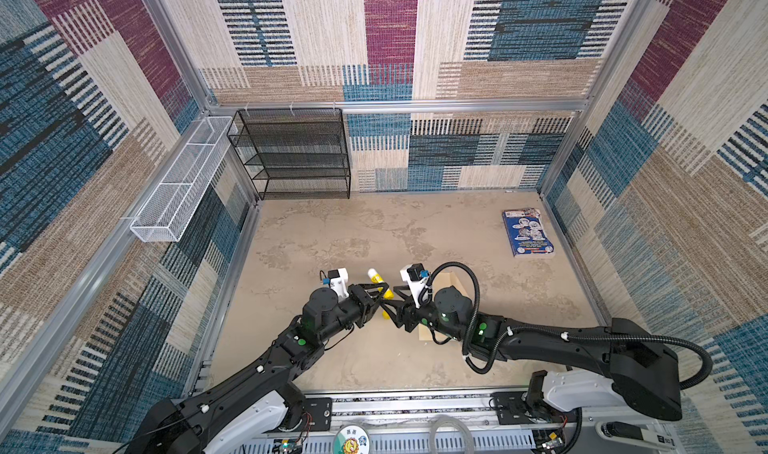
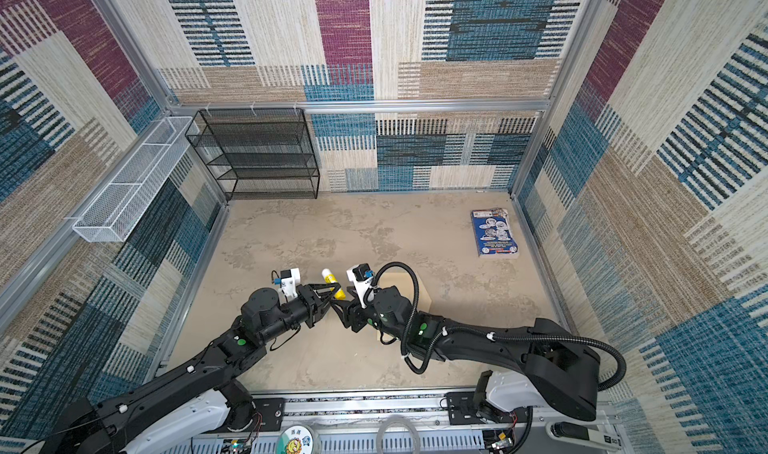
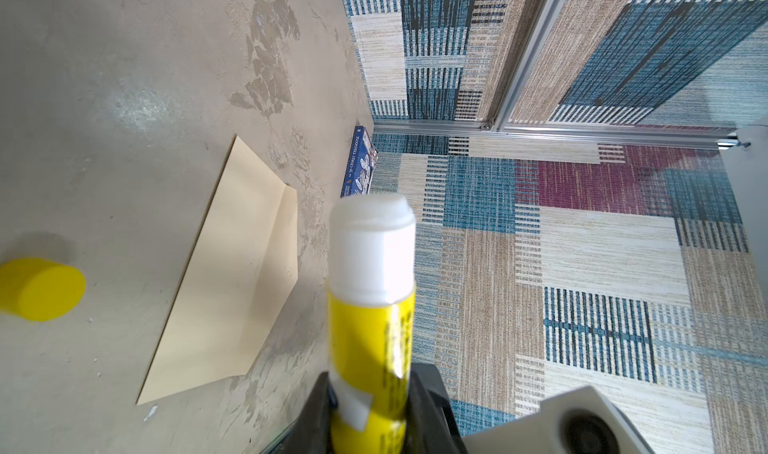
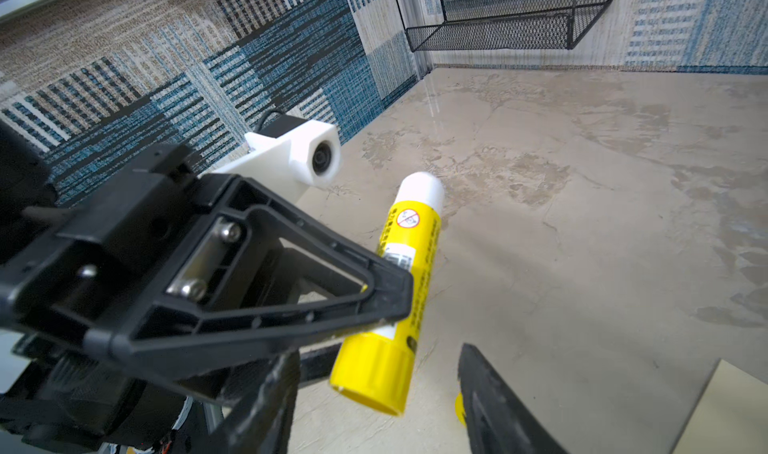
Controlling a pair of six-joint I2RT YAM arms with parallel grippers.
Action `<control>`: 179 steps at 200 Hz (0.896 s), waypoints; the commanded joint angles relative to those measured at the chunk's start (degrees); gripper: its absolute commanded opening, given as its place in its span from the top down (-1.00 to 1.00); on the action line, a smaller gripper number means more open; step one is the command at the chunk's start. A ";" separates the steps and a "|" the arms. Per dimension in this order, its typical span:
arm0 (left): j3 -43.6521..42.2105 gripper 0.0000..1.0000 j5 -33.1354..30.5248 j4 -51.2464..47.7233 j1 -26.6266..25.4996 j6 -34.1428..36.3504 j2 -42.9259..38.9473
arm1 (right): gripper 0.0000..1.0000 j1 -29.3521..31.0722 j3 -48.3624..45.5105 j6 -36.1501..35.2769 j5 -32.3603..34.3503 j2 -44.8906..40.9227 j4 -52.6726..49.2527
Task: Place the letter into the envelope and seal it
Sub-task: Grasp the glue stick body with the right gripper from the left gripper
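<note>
Yellow glue stick [image 3: 370,306]: uncapped, gripped by left claw [image 3: 372,389], white tip forward, seemingly ready for gluing the flap.
Right claw [image 4: 376,356]: jaws apart around stick's base, holding nothing.
Cap [image 3: 41,289]: loose on worktop [image 1: 332,231].
Envelope [image 3: 232,273]: flat, right of worktop centre, flap apparently open.
Letter: unseen; possibly inside.
Wire shelves [image 1: 299,156]: nothing visible on them.

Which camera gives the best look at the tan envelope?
The left wrist view shows the envelope nearly whole. In both top views the right arm hides most of it; the right wrist view catches only a corner.

Robot lab cell: alu frame [image 1: 395,106], carpet-clad walls [image 1: 324,36].
</note>
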 commanded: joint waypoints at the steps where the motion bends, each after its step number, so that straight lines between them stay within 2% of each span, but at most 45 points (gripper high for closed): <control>1: 0.05 1.00 -0.34 1.52 -0.18 -0.28 -0.41 | -0.18 -0.38 0.59 1.12 1.45 0.87 1.79; 68: -0.43 1.00 -0.85 2.63 -1.57 0.08 -0.08 | 0.25 -1.50 1.26 3.09 0.00 2.81 4.06; 107: -1.52 0.97 -0.96 5.75 -2.15 -0.74 1.70 | 0.64 -1.50 1.99 3.79 -1.47 3.08 3.11; 113: -1.73 0.91 -1.02 5.85 -2.21 -0.84 1.82 | 0.68 -1.57 1.91 3.87 -1.52 2.87 2.83; 133: -2.07 0.50 -1.60 5.44 -2.19 -0.92 1.71 | 0.84 -1.53 1.11 4.57 -1.47 1.70 2.37; 164: -3.05 -0.12 -4.00 4.21 -1.79 -1.17 0.04 | 0.91 -1.49 -0.31 4.79 -1.68 -0.38 0.94; 179: -3.23 -0.26 -4.71 2.13 -0.87 -0.90 -1.40 | 0.92 -1.50 -1.05 4.78 -1.95 -1.23 0.34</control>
